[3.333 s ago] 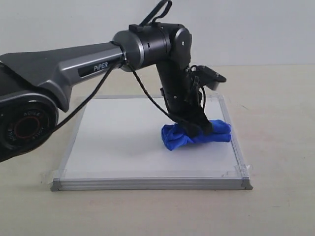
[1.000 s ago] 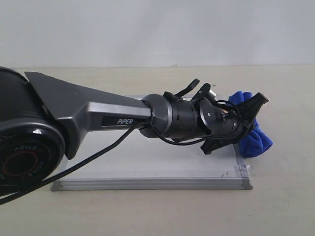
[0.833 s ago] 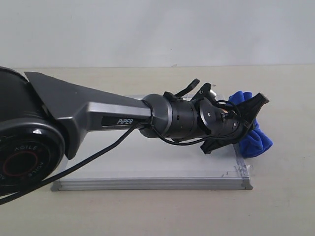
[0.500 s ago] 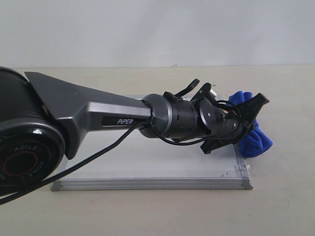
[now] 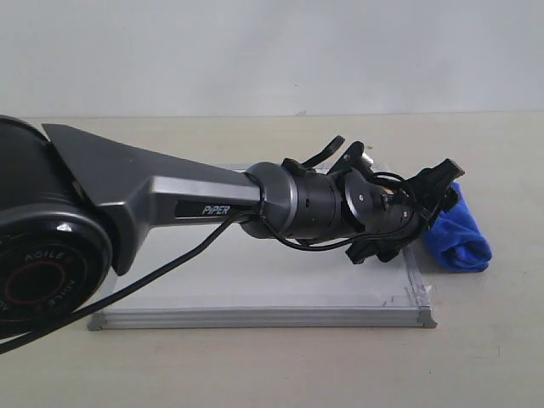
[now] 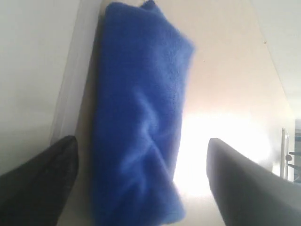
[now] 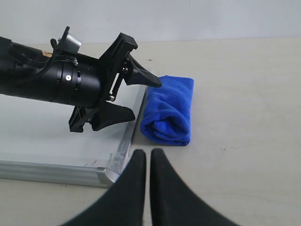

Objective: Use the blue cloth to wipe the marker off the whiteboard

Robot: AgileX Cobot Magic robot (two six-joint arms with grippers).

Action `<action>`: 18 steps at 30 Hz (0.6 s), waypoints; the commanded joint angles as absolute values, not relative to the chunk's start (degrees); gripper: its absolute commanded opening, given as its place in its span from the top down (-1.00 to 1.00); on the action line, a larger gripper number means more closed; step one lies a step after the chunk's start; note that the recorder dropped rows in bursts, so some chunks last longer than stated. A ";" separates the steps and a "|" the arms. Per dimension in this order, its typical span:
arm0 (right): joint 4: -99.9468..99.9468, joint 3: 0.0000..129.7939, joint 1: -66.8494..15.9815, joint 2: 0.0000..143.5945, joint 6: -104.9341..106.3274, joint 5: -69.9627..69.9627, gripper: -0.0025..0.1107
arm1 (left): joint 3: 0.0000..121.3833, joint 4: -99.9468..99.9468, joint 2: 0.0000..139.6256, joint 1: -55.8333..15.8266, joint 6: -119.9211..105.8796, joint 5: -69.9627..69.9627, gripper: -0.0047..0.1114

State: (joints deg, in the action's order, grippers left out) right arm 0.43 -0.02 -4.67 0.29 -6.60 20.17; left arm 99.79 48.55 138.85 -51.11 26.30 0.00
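The blue cloth (image 5: 460,240) (image 7: 169,110) lies on the table just beyond the whiteboard's (image 5: 187,225) right frame edge. My left gripper (image 5: 438,211) (image 7: 145,99) hovers over that edge, open and pointing at the cloth; nothing is pinched. In the left wrist view the cloth (image 6: 141,99) sits loose between the spread dark fingers (image 6: 44,176), beside the board's frame (image 6: 70,84). My right gripper (image 7: 144,153) is shut and empty, near the board's front right corner. No marker line shows on the visible board surface; the left arm hides part of it.
The left arm (image 5: 153,200) stretches low across the board from the left. The board's front frame (image 5: 255,317) has grey corner caps and tape bits. A beige tabletop (image 5: 493,340) surrounds the board, with a pale wall behind.
The left gripper carried the cloth from the board's surface to its right edge, then opened. In the last half second the cloth dropped onto the table beside the board.
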 commanded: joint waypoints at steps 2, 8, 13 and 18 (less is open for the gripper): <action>0.61 0.00 -4.52 0.00 -6.46 19.76 0.96 | 99.63 48.58 137.85 -51.22 25.05 0.00 -0.34; 0.61 0.00 -4.52 0.00 -6.46 19.76 0.96 | 99.63 48.58 136.25 -51.22 20.69 0.00 -0.33; 0.61 0.00 -4.52 0.00 -6.46 19.76 0.96 | 99.63 48.00 134.56 -51.01 15.32 3.42 -0.32; 0.61 0.00 -4.52 0.00 -6.46 19.76 0.96 | 98.77 41.30 132.28 -49.24 12.37 9.60 0.05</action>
